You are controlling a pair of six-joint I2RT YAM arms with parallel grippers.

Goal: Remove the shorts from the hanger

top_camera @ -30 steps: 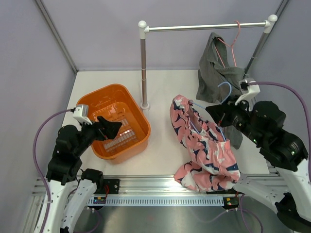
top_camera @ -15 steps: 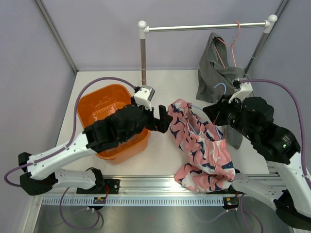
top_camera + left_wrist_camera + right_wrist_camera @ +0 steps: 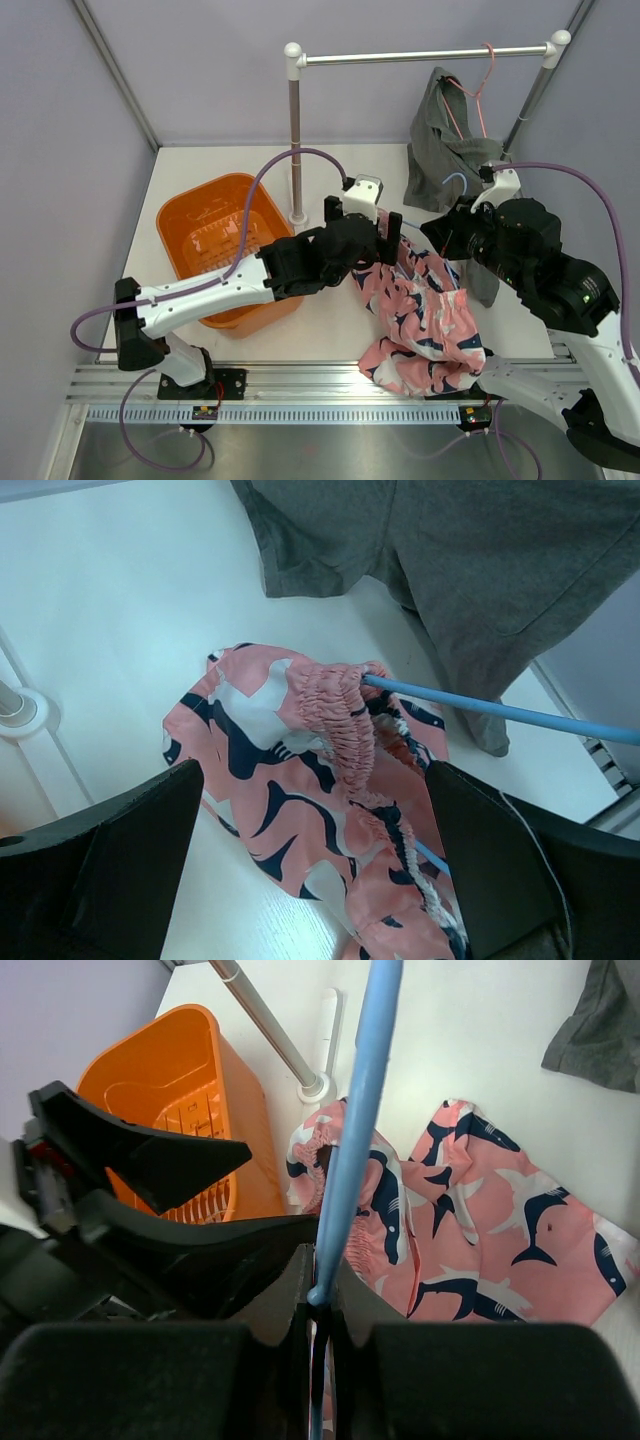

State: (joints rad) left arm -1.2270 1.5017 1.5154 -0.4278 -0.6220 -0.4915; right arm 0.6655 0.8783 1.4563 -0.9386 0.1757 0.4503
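The pink shark-print shorts [image 3: 425,320] hang above the white table [image 3: 205,165], with the waistband threaded on the blue hanger [image 3: 500,712]. The right gripper [image 3: 320,1285] has its fingers clamped on the hanger's rod. The left gripper [image 3: 388,238] hovers over the waistband, fingers spread wide.

The right gripper [image 3: 318,1298] has its jaws pinched on the blue hanger [image 3: 362,1100] — the rod runs up and away over the pink shorts [image 3: 480,1230], which hang above the white table [image 3: 480,1050]. To the left, the left gripper [image 3: 275,1185] is spread wide in front of the orange basket [image 3: 140,1080].
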